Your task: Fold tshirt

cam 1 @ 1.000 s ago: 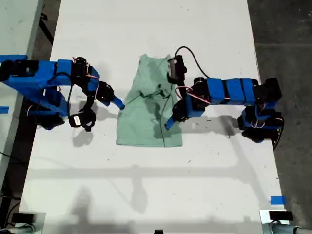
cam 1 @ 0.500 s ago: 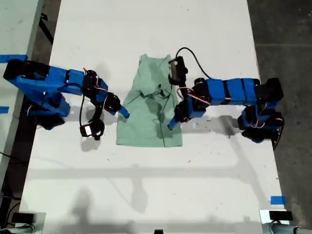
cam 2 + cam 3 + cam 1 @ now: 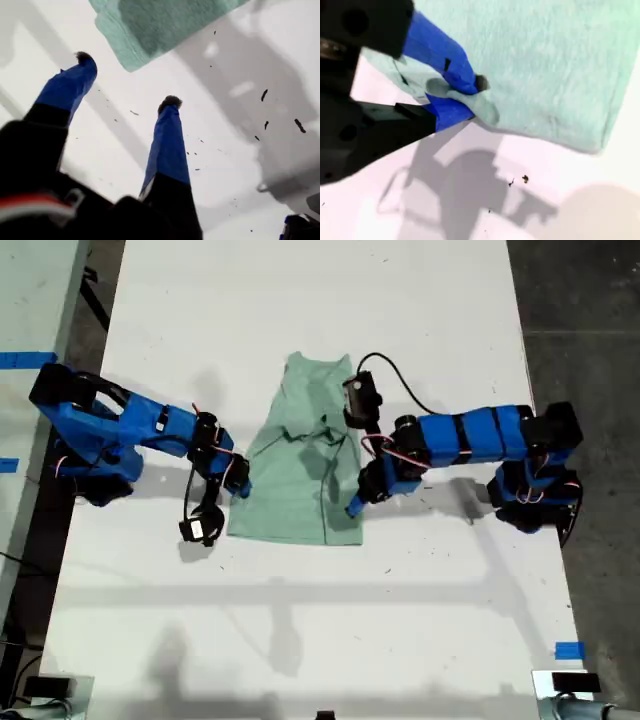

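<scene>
The pale mint-green tshirt lies partly folded and wrinkled at the middle of the white table. My second gripper reaches in from the exterior view's left and is shut on the tshirt's edge, and its wrist view shows a pinch of cloth between the blue fingers. My first gripper, coming from the exterior view's right, stands open just off the tshirt's lower corner. Nothing lies between its two fingers.
Dark floor runs beyond the table's edge on the exterior view's right. Blue tape strips mark the table's lower corner there and a grey surface at the exterior view's left. A black cable loops above the first arm.
The second arm swung in toward the tshirt and shut on its edge. The tshirt's lower part slid toward the exterior view's left. The first gripper dropped slightly along the tshirt's other side.
</scene>
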### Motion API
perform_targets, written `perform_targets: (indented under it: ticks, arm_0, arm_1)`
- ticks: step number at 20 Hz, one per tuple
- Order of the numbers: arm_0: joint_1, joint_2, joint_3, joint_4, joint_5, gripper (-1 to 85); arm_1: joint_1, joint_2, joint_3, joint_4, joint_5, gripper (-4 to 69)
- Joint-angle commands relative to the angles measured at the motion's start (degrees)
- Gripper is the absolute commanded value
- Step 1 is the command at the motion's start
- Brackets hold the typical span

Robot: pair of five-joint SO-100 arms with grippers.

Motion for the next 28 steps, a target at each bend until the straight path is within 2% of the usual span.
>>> perform_targets:
  ticks: [1, 5, 8, 13, 18, 19, 20, 21, 23, 25, 28]
  arm_0:
    - [1.5, 2.2, -1.3, 1.7, -2.9, 0.1]
    - [0.6, 13.1, -0.4, 12.4, -6.9, 0.1]
    - [-0.7, 20.2, 0.1, 15.9, -6.5, 0.1]
    - [1.3, 1.2, -22.9, 17.1, -3.2, 0.1]
    - [2.4, -30.3, -59.1, 26.0, 0.2, 0.1]
    - [2.6, -35.8, -64.8, 27.2, 0.5, 6.2]
    - [3.0, -38.7, -67.1, 27.4, 0.6, 18.1]
    - [3.3, -39.4, -67.1, 27.8, -0.2, 23.9]
    - [3.3, -38.9, -67.1, 32.2, -1.0, 28.6]
    - [2.8, -35.4, -66.3, 40.8, -2.5, 30.2]
    - [3.7, -17.1, -55.4, 40.9, -3.1, 27.9]
  arm_1:
    - [-1.0, 4.0, -0.2, -1.8, 0.6, 28.6]
    - [-1.0, 4.3, 0.4, -2.1, 0.4, 28.6]
    - [-0.8, 4.5, 1.0, -2.7, 0.2, 28.5]
    - [-0.4, 4.8, 1.3, -3.1, 0.1, 28.5]
    - [-0.4, 5.4, 1.9, -3.2, 0.8, 28.5]
    - [-0.5, 5.5, 2.2, -3.3, 1.0, 28.5]
    - [-0.7, 5.7, 2.5, -3.5, 1.1, 28.5]
    - [-0.8, 6.1, 3.1, -3.7, 1.4, 28.5]
    - [-1.1, 6.7, 4.4, -4.4, 1.8, 28.5]
    - [-1.1, 7.6, 4.7, -4.4, 1.8, 28.5]
    - [-1.1, 10.2, 5.9, -3.9, 2.4, 28.2]
